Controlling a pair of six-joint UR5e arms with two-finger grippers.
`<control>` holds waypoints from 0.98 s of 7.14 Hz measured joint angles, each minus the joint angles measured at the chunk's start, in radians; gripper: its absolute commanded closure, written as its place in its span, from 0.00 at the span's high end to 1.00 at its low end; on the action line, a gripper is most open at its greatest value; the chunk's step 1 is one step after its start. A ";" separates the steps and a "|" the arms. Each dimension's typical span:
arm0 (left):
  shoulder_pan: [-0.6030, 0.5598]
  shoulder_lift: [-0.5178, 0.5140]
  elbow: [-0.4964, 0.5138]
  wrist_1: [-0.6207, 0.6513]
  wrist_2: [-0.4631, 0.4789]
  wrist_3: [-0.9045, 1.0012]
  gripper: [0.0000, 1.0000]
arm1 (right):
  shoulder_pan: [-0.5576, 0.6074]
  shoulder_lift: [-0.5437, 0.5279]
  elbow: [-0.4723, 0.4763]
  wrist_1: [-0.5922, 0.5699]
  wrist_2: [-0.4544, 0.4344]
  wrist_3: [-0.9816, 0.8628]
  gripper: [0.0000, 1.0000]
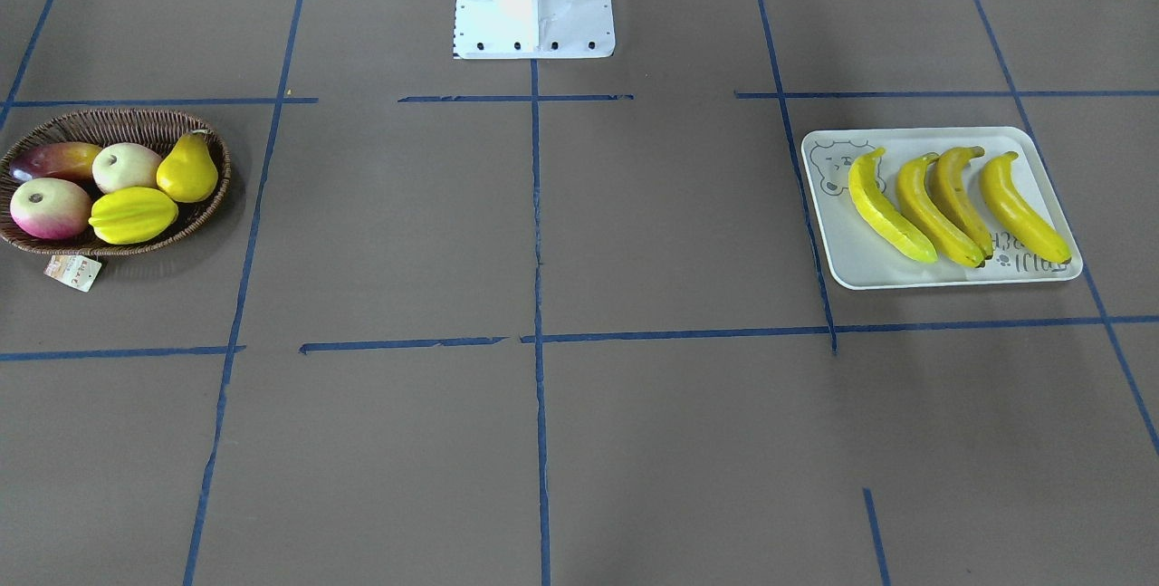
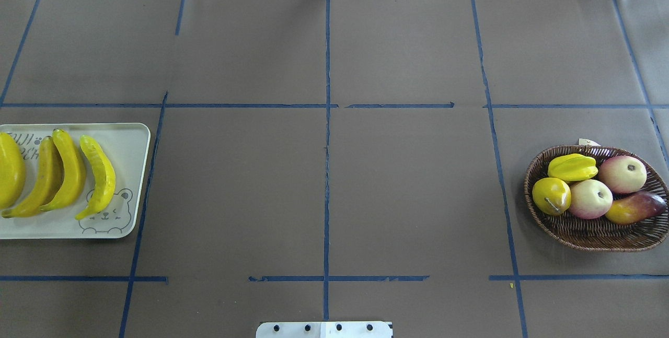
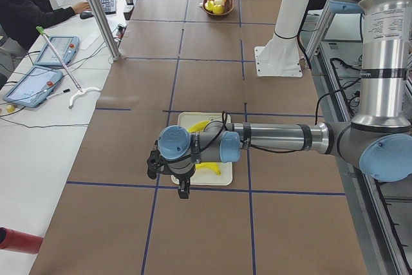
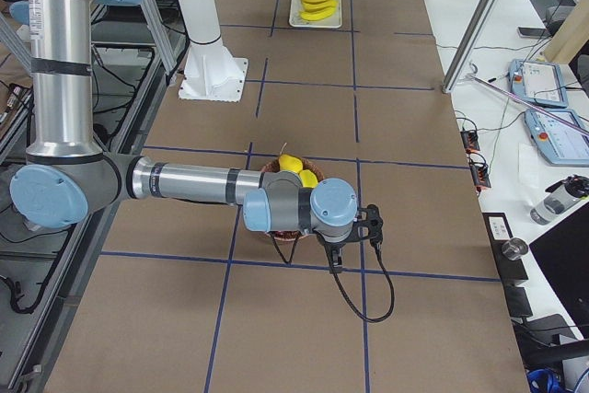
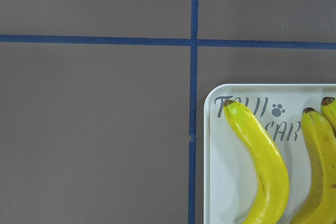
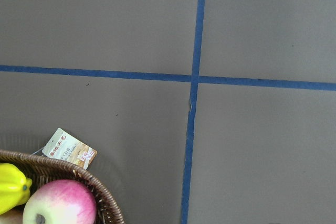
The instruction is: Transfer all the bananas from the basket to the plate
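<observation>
You have all four bananas (image 1: 955, 206) on the plate (image 1: 865, 271), side by side, with their long axes running across its short way. The basket (image 1: 109, 120), well apart from the plate at the table's other end, shows only a pear (image 1: 188, 171), a starfruit (image 1: 133, 215) and other round fruit. No banana is in it. The left gripper (image 3: 183, 191) hangs over the plate's outer edge and is the nearer one. The right gripper (image 4: 333, 262) is far from the plate, beside the basket. You cannot tell how either pincer's fingers stand. The task looks finished, so no pick seems needed.
</observation>
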 measured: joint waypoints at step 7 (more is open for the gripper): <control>0.000 -0.003 0.005 -0.001 0.000 0.001 1.00 | 0.036 0.021 0.008 -0.116 -0.012 -0.003 1.00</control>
